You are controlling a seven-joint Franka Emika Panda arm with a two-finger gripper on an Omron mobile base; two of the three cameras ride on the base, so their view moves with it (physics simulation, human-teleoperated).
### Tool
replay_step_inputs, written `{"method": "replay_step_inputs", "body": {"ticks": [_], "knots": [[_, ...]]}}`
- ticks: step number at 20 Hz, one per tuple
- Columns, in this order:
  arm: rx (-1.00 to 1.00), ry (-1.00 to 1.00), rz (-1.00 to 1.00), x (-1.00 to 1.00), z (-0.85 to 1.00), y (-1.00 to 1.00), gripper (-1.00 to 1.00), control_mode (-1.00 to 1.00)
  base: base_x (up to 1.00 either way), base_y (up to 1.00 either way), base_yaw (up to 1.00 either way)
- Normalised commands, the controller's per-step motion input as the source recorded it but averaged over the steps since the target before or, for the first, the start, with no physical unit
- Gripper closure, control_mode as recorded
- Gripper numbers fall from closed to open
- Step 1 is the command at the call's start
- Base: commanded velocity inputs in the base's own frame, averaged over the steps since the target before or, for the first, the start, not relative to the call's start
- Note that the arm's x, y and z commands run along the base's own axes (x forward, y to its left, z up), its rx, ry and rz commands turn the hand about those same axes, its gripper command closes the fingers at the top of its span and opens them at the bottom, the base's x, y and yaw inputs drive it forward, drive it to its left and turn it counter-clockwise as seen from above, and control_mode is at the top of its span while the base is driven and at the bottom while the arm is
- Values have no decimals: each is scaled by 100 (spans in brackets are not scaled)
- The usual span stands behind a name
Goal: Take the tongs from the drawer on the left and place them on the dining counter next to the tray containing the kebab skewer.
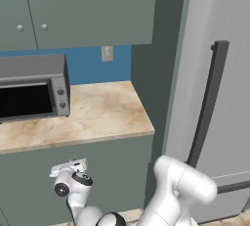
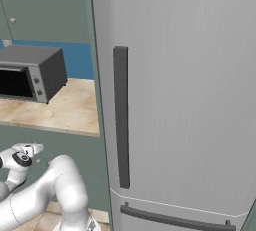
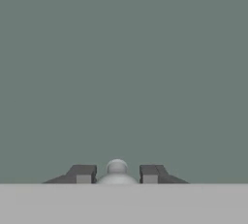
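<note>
— Status on the gripper [image 3: 116, 174]?

— Fingers [image 3: 83, 173] closed in on the drawer's small round silver knob [image 3: 116, 167]. In the hand view I see one dark tip on each side of the knob, at about nine and three o'clock from it, drawn in close against it. So I read it as clamped on the knob.

— And the drawer itself?

— Drawer [image 3: 124, 72] front is the flat grey-green panel behind the knob in the hand view. From the left base view the hand [image 1: 71, 170] is pressed up to that front, under the edge of the beige counter [image 1: 97, 117], at roughly seven o'clock in the picture. I see no gap between the drawer front and the cabinet face, so it looks closed.

— What else is around?

— A toaster oven [image 1: 31, 88] sits on that counter at nine o'clock in the left base view, with grey-green cabinet doors [image 1: 73, 10] above it and a blue wall strip behind. A tall grey fridge [image 2: 185, 100] with a dark vertical handle [image 2: 121, 115] stands at three o'clock from the counter. In the right base view I see the hand [image 2: 25, 152] low at eight o'clock, at the cabinet face.
</note>
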Motion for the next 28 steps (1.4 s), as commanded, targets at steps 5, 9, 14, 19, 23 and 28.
{"method": "replay_step_inputs", "body": {"ticks": [5,9,14,19,23,28], "knots": [[0,0,0,-80,-6,-7,100,-100,0,0,0],[0,0,0,-83,-10,-8,100,-100,0,0,0],[0,0,0,-87,-14,-7,100,-100,0,0,0],[0,0,0,-93,-16,-10,100,-100,0,0,0],[0,0,0,-100,-18,-13,100,-100,0,0,0],[0,0,0,-100,-17,-16,100,-100,0,0,0]]}}
